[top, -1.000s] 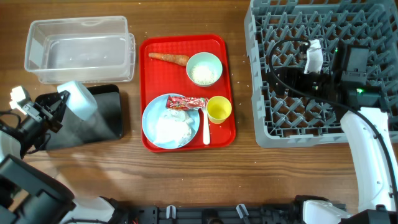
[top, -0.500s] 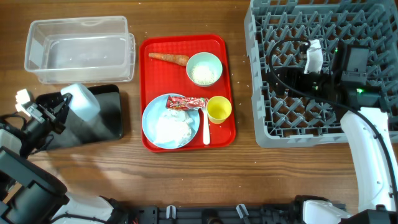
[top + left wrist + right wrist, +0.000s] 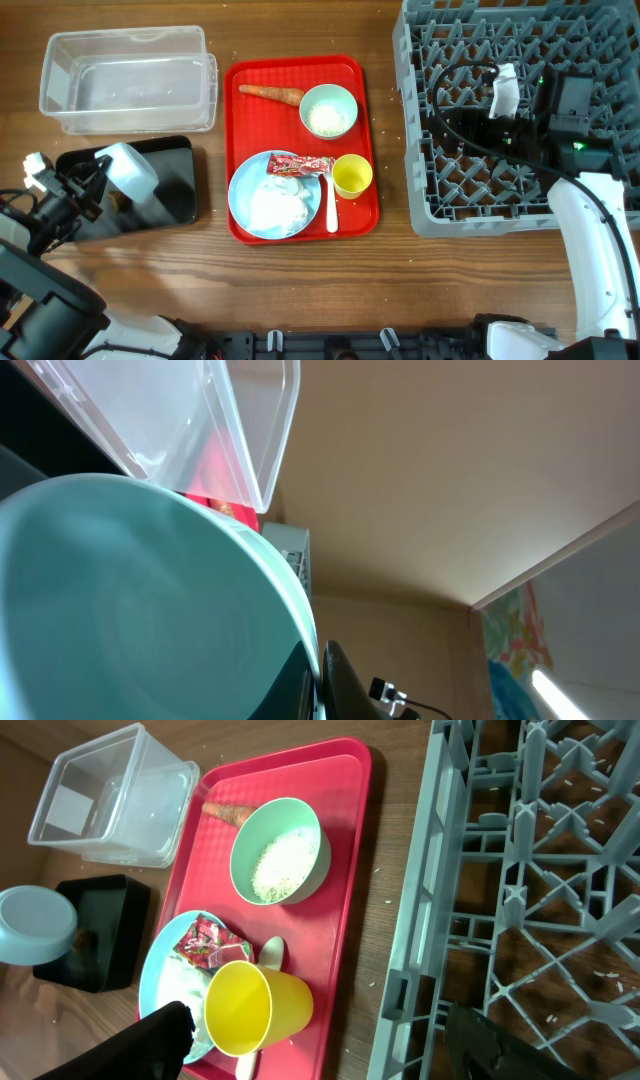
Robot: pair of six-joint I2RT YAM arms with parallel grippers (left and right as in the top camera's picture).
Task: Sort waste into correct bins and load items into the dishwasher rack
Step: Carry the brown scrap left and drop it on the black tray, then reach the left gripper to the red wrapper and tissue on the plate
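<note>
the blue bowl (image 3: 130,170) sits in my left claw (image 3: 103,175), tipped on its side over the left half of the black tray (image 3: 175,180). in my left wrist view its hollow fills the lower left of the picture. a small brown lump (image 3: 88,938) lies in the tray under it.

the clear tub (image 3: 125,85) stands just behind the black tray, with a thin strip of wood between them. the red tray (image 3: 260,125) lies to the right across another narrow gap. the front of the table (image 3: 300,280) is open wood along its whole width.

on the red tray a carrot (image 3: 272,93) lies at the back beside a mint bowl (image 3: 350,100) with rice grains (image 3: 327,120) in it. nearer the front, the plate (image 3: 240,185) carries a crumpled napkin (image 3: 275,205) and a red wrapper (image 3: 298,164). the yellow cup (image 3: 351,176) stands upright, just off the plate's right edge. the white spoon (image 3: 331,205) lies along that same edge, below the cup.

the grey rack (image 3: 450,190) fills the right side, a band of bare wood apart from the red tray.

my left claw is clamped tight on the blue bowl's rim. my right claw (image 3: 318,1015) hangs over the rack's left part with its fingers spread wide and nothing between them.
</note>
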